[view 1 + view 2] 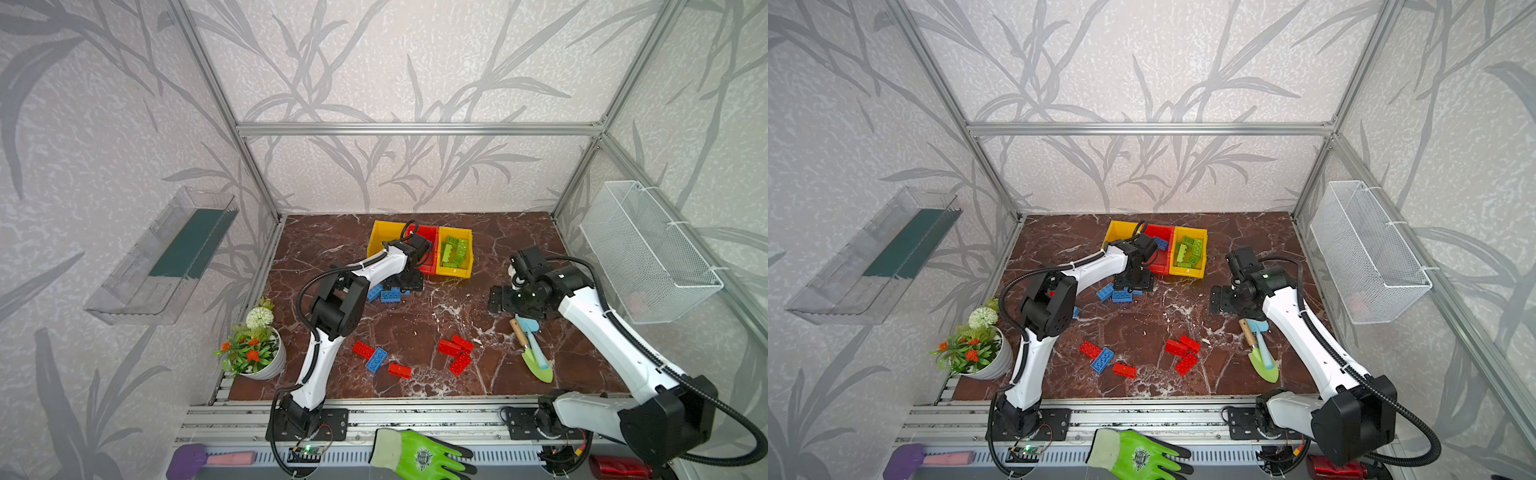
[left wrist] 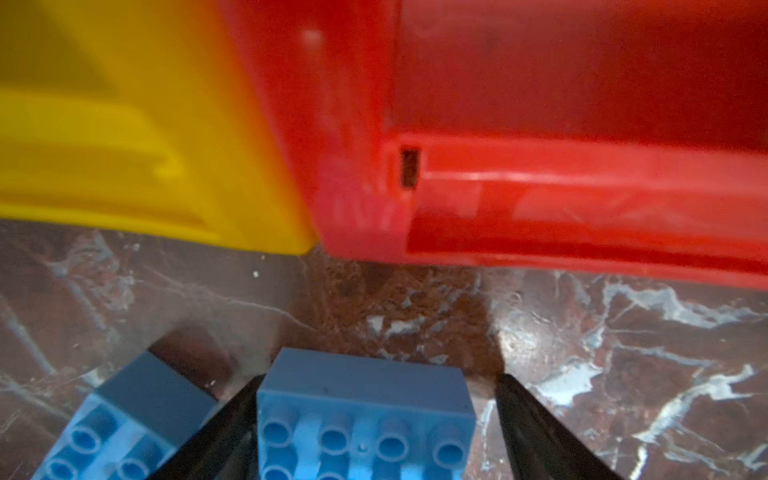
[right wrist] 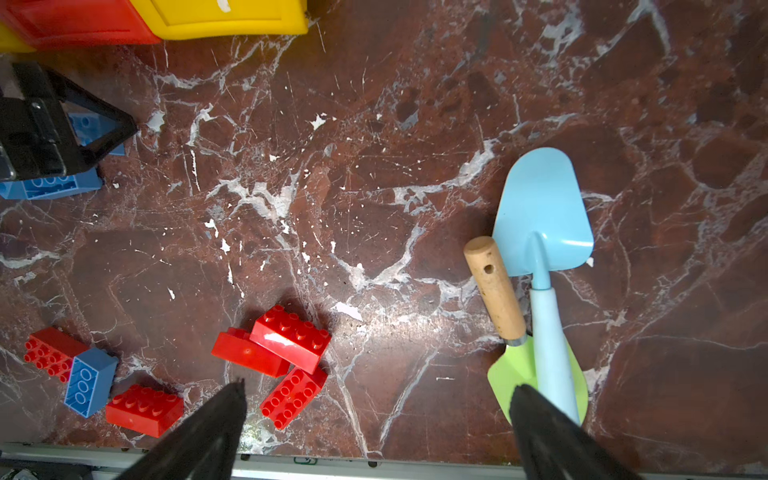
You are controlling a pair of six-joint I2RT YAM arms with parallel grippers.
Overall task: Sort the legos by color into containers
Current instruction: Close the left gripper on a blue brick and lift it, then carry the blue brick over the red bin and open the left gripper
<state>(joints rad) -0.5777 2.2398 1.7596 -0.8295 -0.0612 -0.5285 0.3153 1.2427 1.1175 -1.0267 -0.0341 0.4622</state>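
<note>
Both wide: left fingers [image 2: 536,432] astride blue brick [image 2: 365,399] near red bin [image 2: 582,199] rim, right fingers [image 3: 203,436] over marble [image 3: 374,187].

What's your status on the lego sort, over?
Left hand open, straddling a blue brick near the red bin. Right hand open, empty. Second blue brick close beside one left finger.

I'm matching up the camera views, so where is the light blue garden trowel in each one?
In a top view: light blue trowel right of centre, handle over the lime green trowel.
In a top view: the trowel, same spot.
Left wrist: not in it.
Right wrist: the trowel crosses the green blade.
Shared landmark: the red plastic bin.
</note>
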